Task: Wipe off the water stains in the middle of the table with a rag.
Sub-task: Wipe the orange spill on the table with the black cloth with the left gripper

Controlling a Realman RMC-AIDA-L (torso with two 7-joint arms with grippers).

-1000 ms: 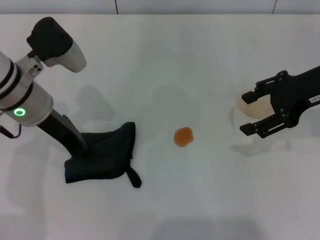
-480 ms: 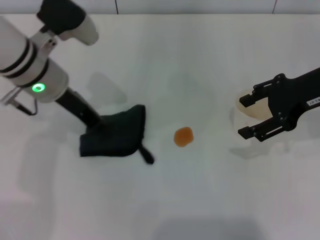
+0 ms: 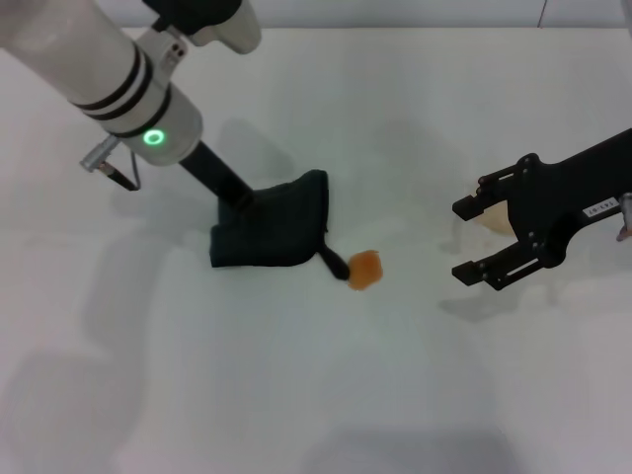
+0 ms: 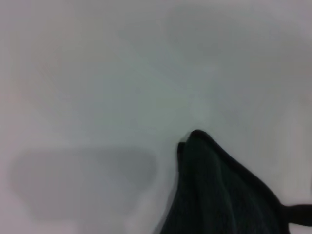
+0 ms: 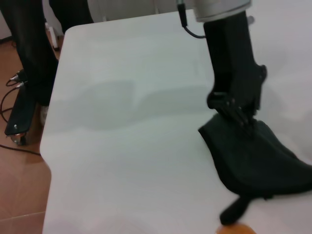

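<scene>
The black rag lies bunched on the white table, left of the middle. My left gripper is shut on the rag's far left corner and presses it down. The rag's strap tail reaches the small orange water stain and touches its left edge. The right wrist view shows the left gripper pinching the rag, with the stain at the picture's edge. The left wrist view shows only the rag on the table. My right gripper is open at the right.
A white translucent cup stands at the right, partly hidden behind the right gripper's fingers. In the right wrist view the table's left edge drops to a brown floor with cables and a person's legs.
My left arm has dragged the rag to the right and farther away, so its tail now touches the stain. The right gripper has shifted a little to the left.
</scene>
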